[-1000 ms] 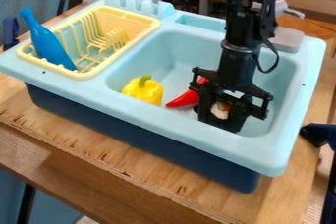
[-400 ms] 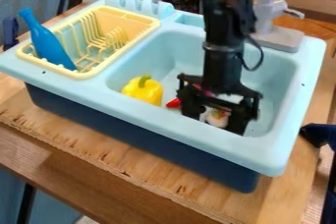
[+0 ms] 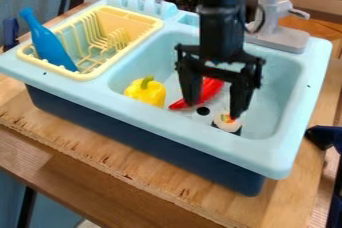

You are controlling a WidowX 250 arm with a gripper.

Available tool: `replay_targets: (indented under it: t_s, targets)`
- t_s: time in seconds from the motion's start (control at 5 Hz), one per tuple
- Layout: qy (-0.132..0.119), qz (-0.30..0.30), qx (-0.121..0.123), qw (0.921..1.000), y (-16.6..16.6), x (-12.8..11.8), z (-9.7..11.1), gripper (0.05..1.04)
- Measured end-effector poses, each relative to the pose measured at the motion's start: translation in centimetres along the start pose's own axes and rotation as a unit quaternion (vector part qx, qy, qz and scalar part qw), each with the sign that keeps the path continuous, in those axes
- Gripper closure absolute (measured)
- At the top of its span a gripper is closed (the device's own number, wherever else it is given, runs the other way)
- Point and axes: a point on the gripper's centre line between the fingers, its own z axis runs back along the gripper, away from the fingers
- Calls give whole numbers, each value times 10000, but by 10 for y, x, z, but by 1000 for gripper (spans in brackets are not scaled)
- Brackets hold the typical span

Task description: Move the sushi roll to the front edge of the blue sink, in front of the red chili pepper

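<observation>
Well left of the fingers (image 3: 191,89), a blue bottle (image 3: 49,43) leans in the yellow dish rack (image 3: 85,76). Nearer to them, a yellow pepper (image 3: 145,92) lies in the sink (image 3: 127,110). The gripper (image 3: 213,111) has its fingers spread, with a red chili (image 3: 212,88) partly visible between them. A small white object (image 3: 226,124) sits by the right fingertip.
</observation>
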Motion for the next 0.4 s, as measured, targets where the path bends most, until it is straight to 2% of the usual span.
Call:
replay_targets:
  t_s: [0.4]
  targets:
    - [-411,-606,58,9973,-17,-16,43,83]
